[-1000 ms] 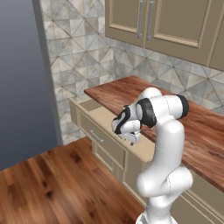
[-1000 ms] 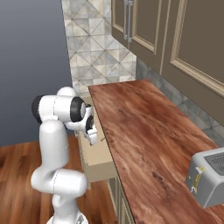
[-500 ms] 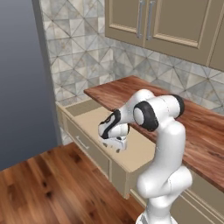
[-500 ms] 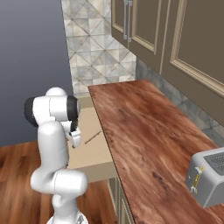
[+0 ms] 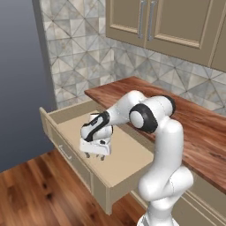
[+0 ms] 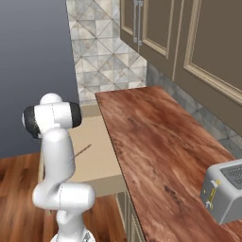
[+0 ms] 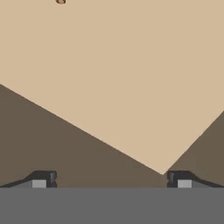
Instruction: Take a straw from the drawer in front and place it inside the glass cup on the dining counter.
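Observation:
The beige drawer [image 5: 128, 155] stands pulled far out, its light tan floor nearly bare [image 6: 98, 156] [image 7: 122, 65] and its slim silver handle [image 5: 66, 152] on the front. My gripper [image 5: 95, 156] hangs open just above the drawer's inside, pointing down, nothing between its fingertips [image 7: 43, 179]. The thin brownish-orange straw [image 6: 81, 151] lies slanted on the drawer floor near my arm; just its end [image 7: 60, 1] shows at the top edge of the hand view. The glass cup and the dining counter are out of view.
A reddish-brown wood counter [image 5: 190, 119] under beige wall cabinets [image 5: 176, 22] runs to the right of the drawer. A silver toaster [image 6: 226, 189] stands on its near end. Wood floor [image 5: 31, 194] lies below the drawer front.
The drawer has slid out much further. My gripper has moved outward with it and still hangs over the drawer's inside.

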Robot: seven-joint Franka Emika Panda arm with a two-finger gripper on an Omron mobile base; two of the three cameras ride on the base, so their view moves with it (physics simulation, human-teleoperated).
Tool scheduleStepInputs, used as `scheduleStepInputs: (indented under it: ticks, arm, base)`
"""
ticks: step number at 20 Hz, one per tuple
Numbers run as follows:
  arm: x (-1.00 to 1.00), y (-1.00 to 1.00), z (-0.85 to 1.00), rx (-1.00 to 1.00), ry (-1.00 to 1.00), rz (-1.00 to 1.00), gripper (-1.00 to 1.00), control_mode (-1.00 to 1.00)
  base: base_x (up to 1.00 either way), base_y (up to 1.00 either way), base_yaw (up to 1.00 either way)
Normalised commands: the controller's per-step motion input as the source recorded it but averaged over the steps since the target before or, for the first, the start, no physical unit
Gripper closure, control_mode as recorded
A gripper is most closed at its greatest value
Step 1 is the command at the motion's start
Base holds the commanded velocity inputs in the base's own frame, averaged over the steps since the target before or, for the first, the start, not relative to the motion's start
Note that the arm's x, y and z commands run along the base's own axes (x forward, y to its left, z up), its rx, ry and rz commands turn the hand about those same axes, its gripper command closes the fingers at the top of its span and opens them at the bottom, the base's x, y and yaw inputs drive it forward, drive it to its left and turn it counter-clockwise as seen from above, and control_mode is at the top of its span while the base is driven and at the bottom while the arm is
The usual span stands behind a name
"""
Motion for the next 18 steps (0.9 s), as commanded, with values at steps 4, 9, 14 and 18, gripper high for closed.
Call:
scheduleStepInputs:
  ticks: [4, 9, 14, 18]
  arm:
    - [-0.36, 1.00, -0.11, 0.00, 0.18, 0.18, -1.00, -1.00]
    - [-0.16, 0.06, 0.47, 0.02, 0.01, 0.05, -1.00, -1.00]
    - [0.21, -0.87, 0.64, 0.03, -0.02, 0.00, -1.00, -1.00]
    - [0.48, -0.85, -0.05, 0.01, 0.00, 0.00, -1.00, -1.00]
  base:
    - [0.00, 0.00, 0.00]
    - [0.00, 0.00, 0.00]
    - [0.00, 0.00, 0.00]
    - [0.00, 0.00, 0.00]
